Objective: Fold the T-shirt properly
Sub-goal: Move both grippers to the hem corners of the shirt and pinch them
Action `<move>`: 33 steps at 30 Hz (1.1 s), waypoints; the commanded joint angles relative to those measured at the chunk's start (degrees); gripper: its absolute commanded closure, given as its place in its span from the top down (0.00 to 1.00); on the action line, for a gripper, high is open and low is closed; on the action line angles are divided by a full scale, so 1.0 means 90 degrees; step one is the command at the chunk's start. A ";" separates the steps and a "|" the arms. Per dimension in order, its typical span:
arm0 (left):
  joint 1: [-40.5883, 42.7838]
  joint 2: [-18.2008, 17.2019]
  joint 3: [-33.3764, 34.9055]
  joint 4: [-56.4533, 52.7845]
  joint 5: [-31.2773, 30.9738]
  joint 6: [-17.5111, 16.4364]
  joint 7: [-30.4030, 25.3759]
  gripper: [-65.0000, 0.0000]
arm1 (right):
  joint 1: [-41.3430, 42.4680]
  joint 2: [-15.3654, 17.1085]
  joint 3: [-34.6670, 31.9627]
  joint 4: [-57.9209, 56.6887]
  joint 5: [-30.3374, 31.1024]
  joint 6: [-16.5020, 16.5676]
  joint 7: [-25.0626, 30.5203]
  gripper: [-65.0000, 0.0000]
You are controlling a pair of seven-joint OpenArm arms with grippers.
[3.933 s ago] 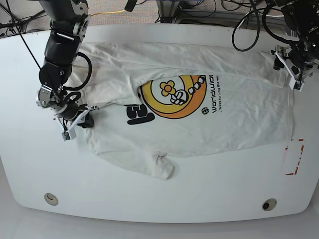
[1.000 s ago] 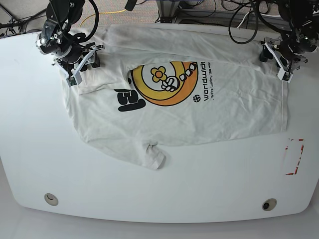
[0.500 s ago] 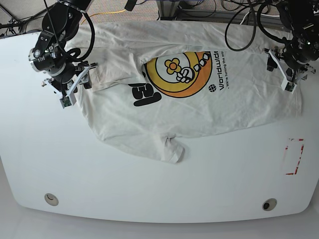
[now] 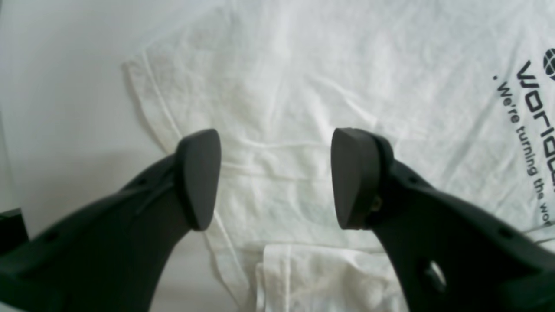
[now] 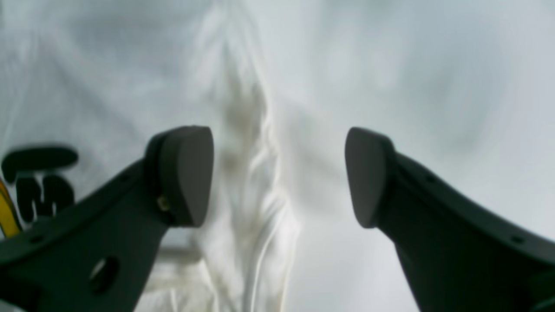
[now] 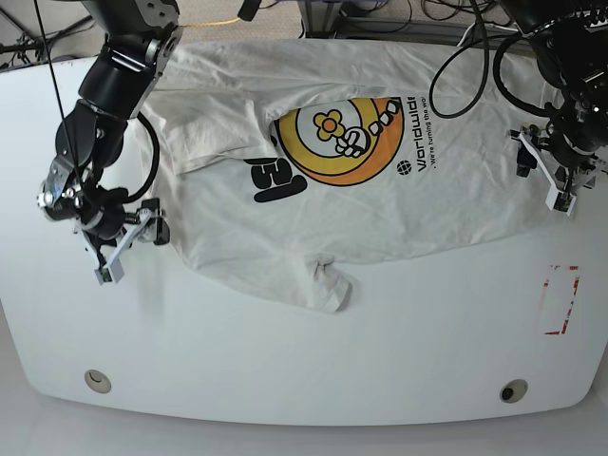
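Base view: white T-shirt (image 6: 380, 204) lies spread on the white table (image 6: 285, 361), orange circular graphic (image 6: 347, 142) facing up, one sleeve crumpled at the near edge. Left gripper (image 4: 275, 177) and right gripper (image 6: 122, 245) both hover with jaws spread, holding nothing. Smoothing the crumpled sleeve flat before folding seems wise; the thin cotton wrinkles readily.
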 commanded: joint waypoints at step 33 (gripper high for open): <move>-0.1745 -0.0256 -0.1258 -0.2468 0.0685 0.0531 -0.0465 0.58 | 0.1424 -0.0250 -0.1277 -0.3555 0.0058 0.0006 0.2063 0.43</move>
